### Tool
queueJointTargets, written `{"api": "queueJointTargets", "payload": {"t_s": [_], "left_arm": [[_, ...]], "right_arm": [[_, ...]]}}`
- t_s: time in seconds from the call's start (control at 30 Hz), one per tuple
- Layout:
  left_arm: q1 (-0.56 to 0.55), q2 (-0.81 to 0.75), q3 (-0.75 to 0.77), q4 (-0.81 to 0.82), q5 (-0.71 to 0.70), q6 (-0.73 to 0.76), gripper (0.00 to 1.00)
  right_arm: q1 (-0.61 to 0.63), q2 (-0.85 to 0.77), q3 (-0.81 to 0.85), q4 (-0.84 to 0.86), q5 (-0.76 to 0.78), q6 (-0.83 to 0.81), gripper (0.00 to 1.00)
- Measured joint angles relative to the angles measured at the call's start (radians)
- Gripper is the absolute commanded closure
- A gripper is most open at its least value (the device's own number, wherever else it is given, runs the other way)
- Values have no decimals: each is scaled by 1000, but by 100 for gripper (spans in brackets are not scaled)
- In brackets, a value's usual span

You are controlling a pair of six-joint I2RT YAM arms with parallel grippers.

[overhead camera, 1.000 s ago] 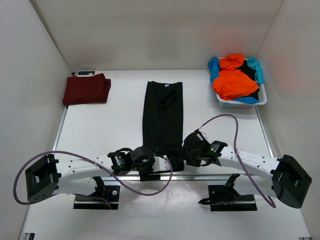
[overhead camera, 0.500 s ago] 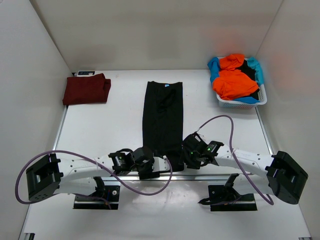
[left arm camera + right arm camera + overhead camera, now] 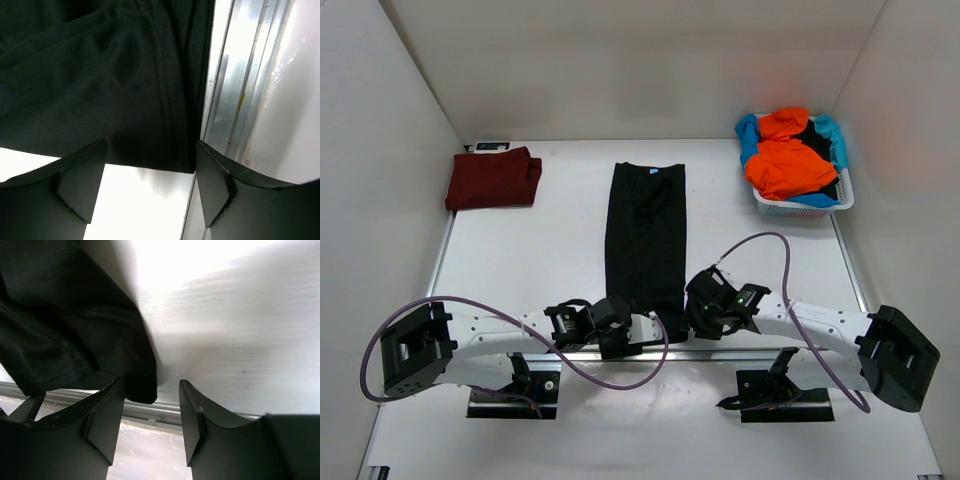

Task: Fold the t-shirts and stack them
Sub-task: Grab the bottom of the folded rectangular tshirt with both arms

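Lining up for the crosswise fold on black shirt (image 3: 646,240), a long strip lying mid-tabletop (image 3: 540,260). Left hand (image 3: 150,170) at shirt's near-left corner, jaws apart, hem between them, not pinched. Right hand (image 3: 150,410) at near-right corner, jaws apart too, corner tip poking into the gap. Red shirt (image 3: 492,178) folded, far left of black shirt; orange shirts (image 3: 785,165) heaped in basket (image 3: 800,207), far right. Next move probably needs both hands closing on the hem together, then lifting evenly toward the collar.
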Motion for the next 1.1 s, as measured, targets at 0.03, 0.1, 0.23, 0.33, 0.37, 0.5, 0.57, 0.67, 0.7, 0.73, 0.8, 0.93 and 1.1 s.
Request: {"api": "queueJointTargets", "payload": {"t_s": [0.03, 0.1, 0.23, 0.33, 0.37, 0.5, 0.57, 0.67, 0.7, 0.73, 0.8, 0.93, 1.1], "left_arm": [[-2, 3, 0, 2, -1, -1, 21], [-3, 9, 0, 4, -6, -3, 23], [2, 19, 0, 10, -28, -11, 30], [0, 21, 1, 10, -41, -11, 51], [0, 22, 2, 10, -44, -14, 58], [9, 23, 8, 3, -53, -16, 81], [16, 22, 8, -5, -53, -16, 82], [21, 14, 9, -30, -53, -27, 82], [21, 11, 11, -43, -52, -34, 80], [22, 9, 14, -55, -51, -43, 80], [24, 5, 20, -70, -46, -60, 77], [32, -3, 23, -100, -21, -98, 59], [38, -10, 23, -140, -13, -139, 37]], "right_arm": [[0, -6, -7, 1, 0, 0, 56], [-1, -16, -18, 2, 0, 0, 56], [-12, -29, -24, 6, -5, -2, 54], [-12, -29, -24, 15, -11, -8, 52], [-12, -29, -23, 17, -13, -9, 52], [-8, -13, -17, 23, -22, -18, 52], [-8, 4, -12, 31, -32, -25, 52], [-6, 43, 2, 58, -53, -34, 54], [-5, 56, 7, 71, -61, -35, 56], [-3, 73, 13, 86, -74, -35, 58], [1, 106, 27, 111, -97, -35, 69], [2, 155, 30, 161, -135, -25, 100], [3, 165, 28, 163, -150, -7, 100]]}}
